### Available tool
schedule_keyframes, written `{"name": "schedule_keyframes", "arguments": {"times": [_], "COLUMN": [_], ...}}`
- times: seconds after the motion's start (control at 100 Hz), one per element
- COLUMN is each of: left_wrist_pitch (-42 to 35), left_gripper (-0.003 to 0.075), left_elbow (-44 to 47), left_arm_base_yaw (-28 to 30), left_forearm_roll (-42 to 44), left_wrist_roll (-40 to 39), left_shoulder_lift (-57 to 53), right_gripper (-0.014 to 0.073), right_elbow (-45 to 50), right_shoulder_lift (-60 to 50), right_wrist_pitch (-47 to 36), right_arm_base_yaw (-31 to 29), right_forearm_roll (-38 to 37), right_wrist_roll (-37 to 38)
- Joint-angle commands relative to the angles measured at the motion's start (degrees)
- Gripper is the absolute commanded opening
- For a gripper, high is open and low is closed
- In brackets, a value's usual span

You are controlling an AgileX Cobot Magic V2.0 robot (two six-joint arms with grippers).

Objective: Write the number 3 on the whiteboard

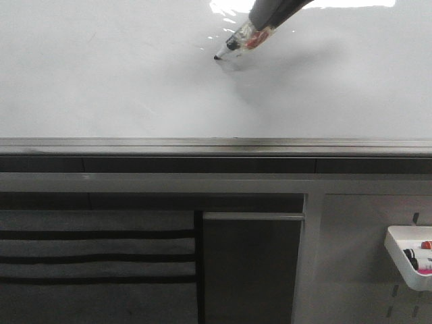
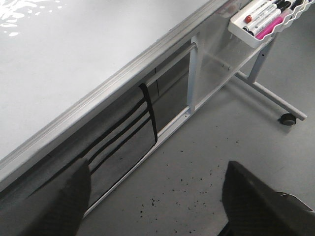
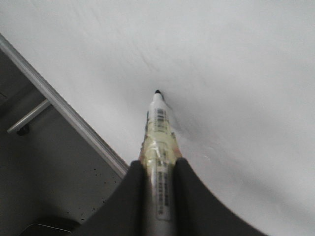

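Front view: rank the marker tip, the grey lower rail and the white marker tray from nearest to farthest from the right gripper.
Measured from the right gripper, which holds the marker at the top of the whiteboard:
1. Marker tip, just below and left of the gripper, at the board surface.
2. Grey lower rail, along the board's bottom edge.
3. White marker tray, on the panel at lower right.

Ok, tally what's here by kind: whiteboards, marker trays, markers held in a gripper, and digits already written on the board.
whiteboard: 1
marker tray: 1
marker held in the right gripper: 1
written digits: 0, no stroke shows on the board
Total: 3
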Motion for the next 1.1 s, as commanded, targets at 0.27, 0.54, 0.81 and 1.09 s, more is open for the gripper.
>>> {"name": "schedule_keyframes", "arguments": {"times": [0.27, 0.54, 0.81, 1.09], "left_wrist_pitch": [-2.9, -3.1, -3.1, -3.1], "left_gripper": [0.0515, 0.0515, 0.0515, 0.0515], "left_elbow": [-1.6, -1.6, -1.6, -1.6], "left_arm_base_yaw": [0.1, 0.1, 0.1, 0.1], "left_forearm_roll": [-1.0, -1.0, -1.0, -1.0], "left_wrist_roll": [-0.5, -0.5, -0.5, -0.5], "left_shoulder_lift": [-0.2, -0.2, -0.2, -0.1], "right_gripper": [-0.0048, -0.0047, -0.0047, -0.0047], "right_elbow": [0.1, 0.7, 3.3, 7.6], "right_shoulder_lift": [-2.5, 0.2, -3.9, -0.5], "right_wrist_pitch": [0.6, -6.1, -0.3, -10.1], "right_arm_base_yaw": [-2.5, 1.4, -1.5, 2.3], "right_forearm_roll": [-6.8, -6.5, -7.1, -4.7], "right_wrist_roll": [8.5, 8.5, 9.7, 9.7]}}
